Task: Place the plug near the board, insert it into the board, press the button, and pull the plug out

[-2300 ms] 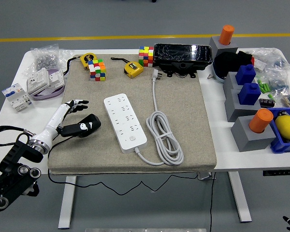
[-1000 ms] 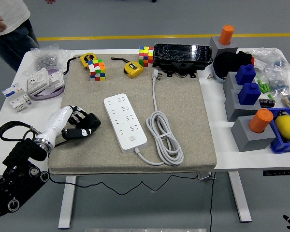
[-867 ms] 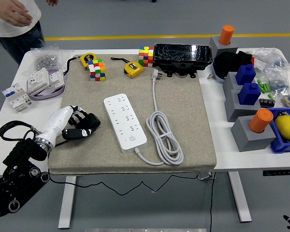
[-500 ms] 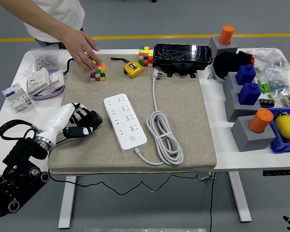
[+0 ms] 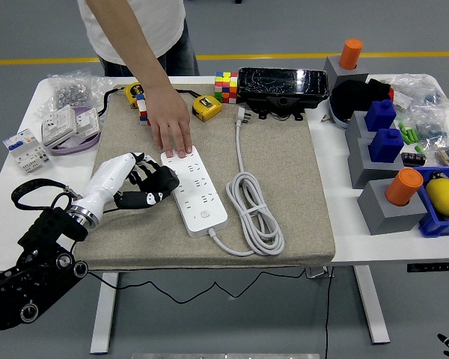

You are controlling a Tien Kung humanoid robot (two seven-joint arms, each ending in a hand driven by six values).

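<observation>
— Where's the plug [image 5: 151,197]?

— Clamped in the left hand [image 5: 141,187], fingers curled round it, right at the board [image 5: 194,190]'s left edge.

— And the pose?

— Forearm slants up-right, palm down. A person's hand [image 5: 172,133] presses the board's far end (just beyond the fingers).

— Advice?

— Square the prongs over a socket, then push straight down.

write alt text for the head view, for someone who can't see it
The robot's left hand holds a black plug beside a white power strip on a beige mat, while a person's hand presses the strip's far end.
</observation>
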